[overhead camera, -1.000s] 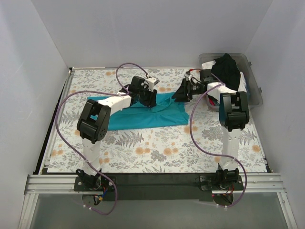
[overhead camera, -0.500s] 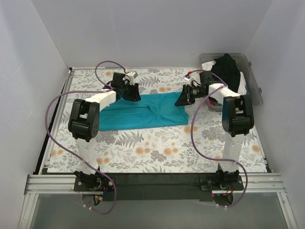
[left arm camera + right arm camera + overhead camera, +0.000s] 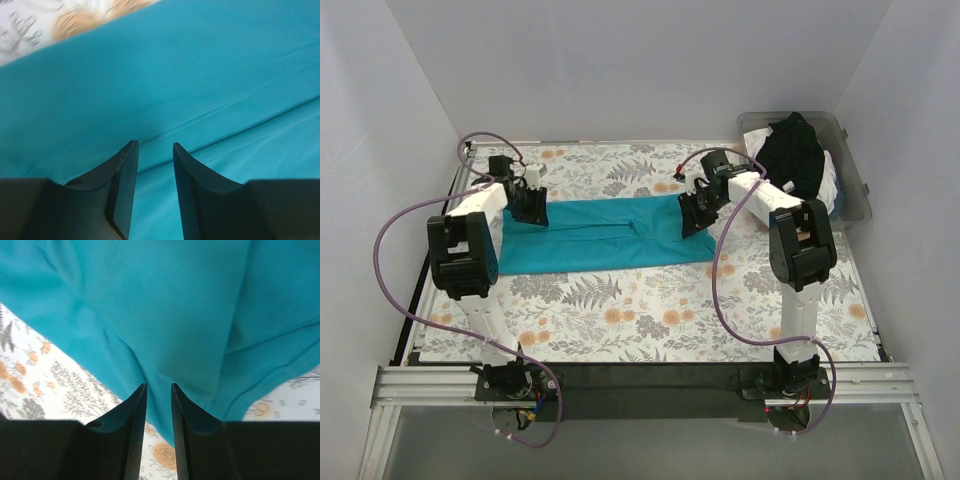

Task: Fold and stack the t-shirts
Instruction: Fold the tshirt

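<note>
A teal t-shirt (image 3: 610,235) lies flat as a long band across the middle of the floral tablecloth. My left gripper (image 3: 530,206) is low over its far left end. In the left wrist view (image 3: 153,145) its jaws stand a little apart, with only smooth teal cloth (image 3: 200,75) showing between them. My right gripper (image 3: 691,216) is low over the shirt's right end. In the right wrist view (image 3: 158,386) its jaws stand narrowly apart above the shirt's creased edge (image 3: 165,300), and tablecloth shows through the gap. A black t-shirt (image 3: 790,150) and a whitish one (image 3: 832,185) lie in a bin.
A clear plastic bin (image 3: 858,205) stands at the back right corner with the other shirts heaped in it. The floral tablecloth (image 3: 650,310) covers the table. White walls close in the back and both sides. Purple cables loop from both arms.
My left gripper has swept left along the teal shirt from its middle to its left end. My right gripper has moved down and slightly left onto the right end. The shirt now lies flatter.
</note>
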`<state>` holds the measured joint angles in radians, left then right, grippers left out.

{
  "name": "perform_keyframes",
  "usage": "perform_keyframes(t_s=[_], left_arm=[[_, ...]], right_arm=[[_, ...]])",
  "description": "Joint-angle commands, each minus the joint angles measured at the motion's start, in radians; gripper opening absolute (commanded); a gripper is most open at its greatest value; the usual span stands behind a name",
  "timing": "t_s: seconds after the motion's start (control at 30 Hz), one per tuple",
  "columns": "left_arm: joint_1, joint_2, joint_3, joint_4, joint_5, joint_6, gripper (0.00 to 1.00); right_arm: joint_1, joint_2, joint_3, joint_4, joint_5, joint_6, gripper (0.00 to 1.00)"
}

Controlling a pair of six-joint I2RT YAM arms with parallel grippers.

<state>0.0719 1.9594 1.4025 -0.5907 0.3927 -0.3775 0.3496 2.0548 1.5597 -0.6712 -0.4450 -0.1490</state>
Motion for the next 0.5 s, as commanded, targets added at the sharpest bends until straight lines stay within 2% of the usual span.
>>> perform_keyframes(t_s=[0.0, 0.2, 0.33, 0.47], left_arm=[[0.035, -0.005, -0.02, -0.074, -0.058, 0.126, 0.33], [0.04, -0.042, -0.135, -0.073, -0.121, 0.184, 0.31], [0.051, -0.12, -0.233, -0.093, -0.118, 0.199, 0.3], [0.054, -0.214, -0.338, -0.171, -0.081, 0.21, 0.29]], right_arm=[[-0.008, 0.04, 0.082, -0.048, 0.12, -0.047, 0.32], [-0.006, 0.155, 0.167, -0.056, 0.175, -0.075, 0.3], [-0.006, 0.266, 0.293, -0.068, 0.212, -0.096, 0.3], [-0.008, 0.359, 0.518, -0.064, 0.282, -0.124, 0.29]])
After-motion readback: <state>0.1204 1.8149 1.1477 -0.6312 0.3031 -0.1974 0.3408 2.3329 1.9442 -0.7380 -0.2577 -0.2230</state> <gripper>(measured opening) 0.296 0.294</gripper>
